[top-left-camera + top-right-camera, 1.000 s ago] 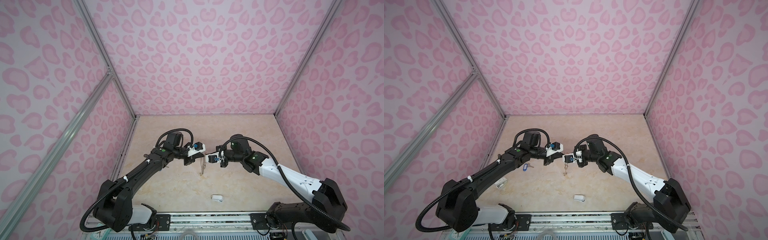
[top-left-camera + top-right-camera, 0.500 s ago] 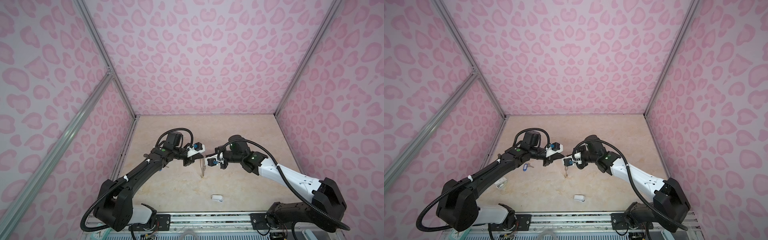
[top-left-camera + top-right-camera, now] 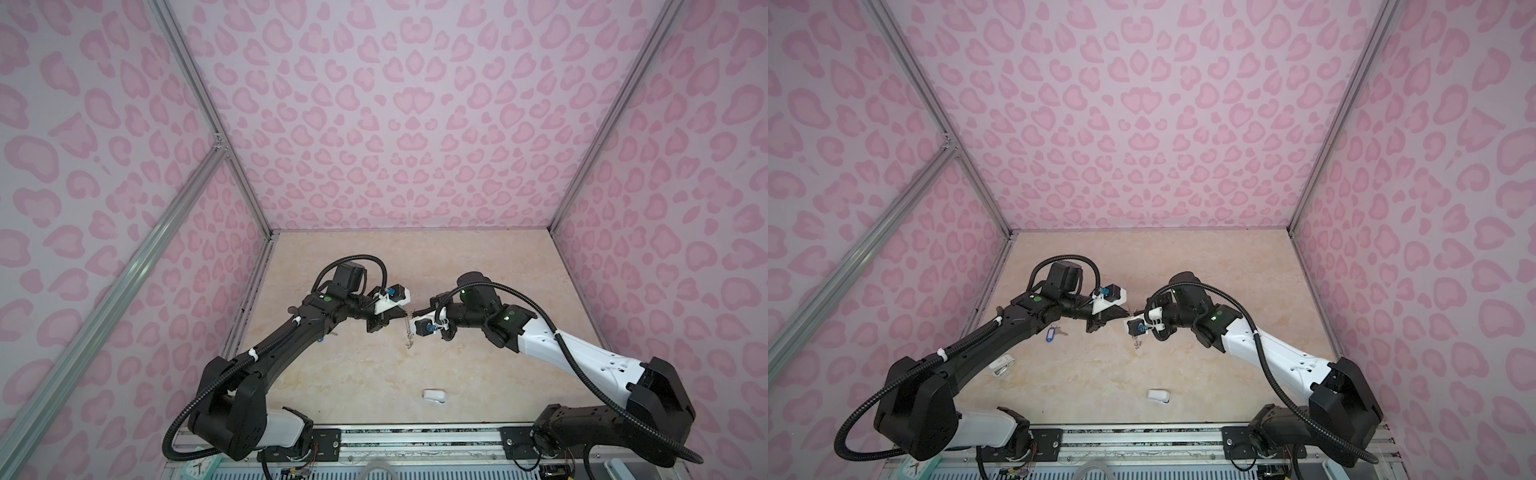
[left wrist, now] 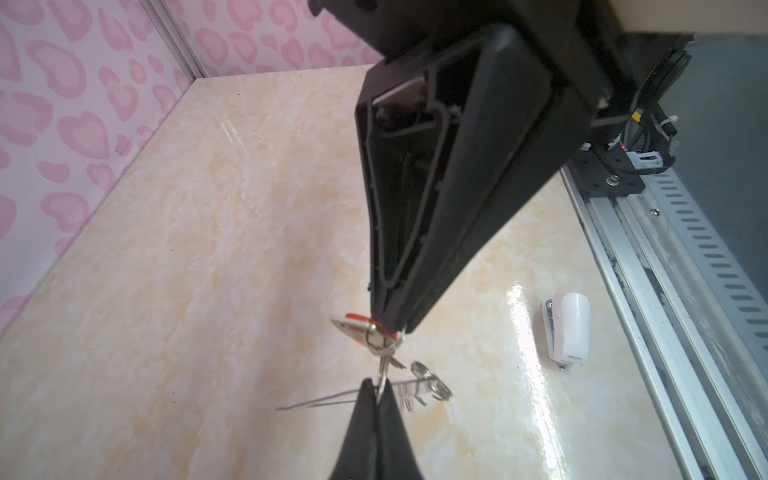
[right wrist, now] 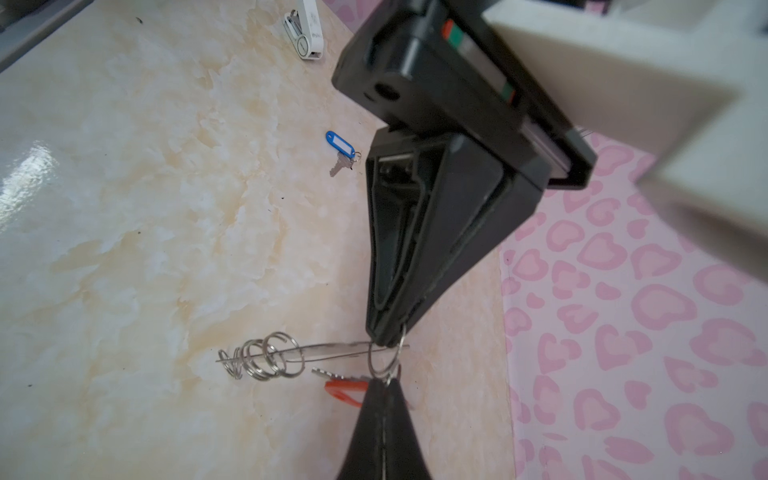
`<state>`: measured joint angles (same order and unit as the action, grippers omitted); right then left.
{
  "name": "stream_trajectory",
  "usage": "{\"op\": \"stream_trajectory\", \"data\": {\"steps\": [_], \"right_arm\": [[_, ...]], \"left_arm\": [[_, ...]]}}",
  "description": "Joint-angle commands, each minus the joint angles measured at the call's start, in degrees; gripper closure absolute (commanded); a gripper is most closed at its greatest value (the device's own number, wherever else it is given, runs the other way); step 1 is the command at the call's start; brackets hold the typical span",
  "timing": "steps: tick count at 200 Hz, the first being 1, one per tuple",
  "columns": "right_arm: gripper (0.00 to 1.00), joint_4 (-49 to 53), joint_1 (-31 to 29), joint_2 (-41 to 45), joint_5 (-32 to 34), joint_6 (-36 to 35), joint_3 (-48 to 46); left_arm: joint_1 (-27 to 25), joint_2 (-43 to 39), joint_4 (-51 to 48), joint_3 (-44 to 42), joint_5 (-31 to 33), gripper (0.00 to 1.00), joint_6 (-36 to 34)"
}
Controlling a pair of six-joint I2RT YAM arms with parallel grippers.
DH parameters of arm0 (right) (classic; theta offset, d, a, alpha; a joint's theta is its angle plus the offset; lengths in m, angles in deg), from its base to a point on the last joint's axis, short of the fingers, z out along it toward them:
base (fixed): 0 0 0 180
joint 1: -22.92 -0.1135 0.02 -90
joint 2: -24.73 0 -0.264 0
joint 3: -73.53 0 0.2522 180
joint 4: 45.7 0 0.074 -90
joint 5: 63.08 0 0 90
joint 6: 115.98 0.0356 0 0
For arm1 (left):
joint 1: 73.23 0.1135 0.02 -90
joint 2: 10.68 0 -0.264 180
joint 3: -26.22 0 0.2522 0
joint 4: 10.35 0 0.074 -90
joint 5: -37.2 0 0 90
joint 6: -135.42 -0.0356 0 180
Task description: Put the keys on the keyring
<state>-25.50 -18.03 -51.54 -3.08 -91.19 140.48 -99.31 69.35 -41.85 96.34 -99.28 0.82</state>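
Note:
The keyring (image 5: 328, 348) hangs edge-on above the table as a thin metal strip, with several wire rings (image 5: 266, 356) along it. My left gripper (image 5: 386, 341) is shut on one end of the strip; its own jaws (image 4: 377, 388) are pressed together. My right gripper (image 5: 384, 384) meets it tip to tip, shut on the key with the orange-red tag (image 5: 343, 390), whose ring (image 5: 382, 359) reaches up to the strip. In both top views the two grippers (image 3: 405, 319) (image 3: 1133, 314) meet mid-table. The blue-tagged key (image 3: 1050, 334) (image 5: 340, 145) lies flat beside the left arm.
A small white rounded object (image 3: 434, 395) (image 4: 569, 328) lies near the front edge. Another white object (image 3: 1000, 365) (image 5: 305, 33) sits by the left arm. Pink patterned walls (image 3: 374, 124) enclose the table (image 3: 374, 374), and a metal rail (image 4: 665, 291) runs along the front.
The right wrist has shifted slightly toward the left gripper. Both grippers stay shut on the same things, and the keyring still hangs between them.

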Motion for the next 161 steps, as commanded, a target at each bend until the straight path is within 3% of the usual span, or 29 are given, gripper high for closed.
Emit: {"op": "stream_trajectory", "data": {"steps": [1, 61, 121, 161], "right_arm": [[1.00, 6.22, -0.57, -0.37, -1.52, -1.58, 0.49], [1.00, 10.06, -1.68, -2.19, 3.01, -5.54, 1.35], [1.00, 9.90, -1.59, -2.57, 5.39, -3.80, 1.41], [1.00, 3.33, 0.66, -1.14, 2.28, 2.49, -0.84]], "left_arm": [[0.33, 0.68, 2.75, 1.69, -0.80, 0.97, 0.48], [0.25, 0.73, 2.27, 2.20, -1.60, 0.97, -0.15], [0.16, 0.40, 2.10, 1.85, -1.59, 0.97, -1.54], [0.16, 0.74, 2.05, 1.65, -1.25, 0.97, -1.80]]}}
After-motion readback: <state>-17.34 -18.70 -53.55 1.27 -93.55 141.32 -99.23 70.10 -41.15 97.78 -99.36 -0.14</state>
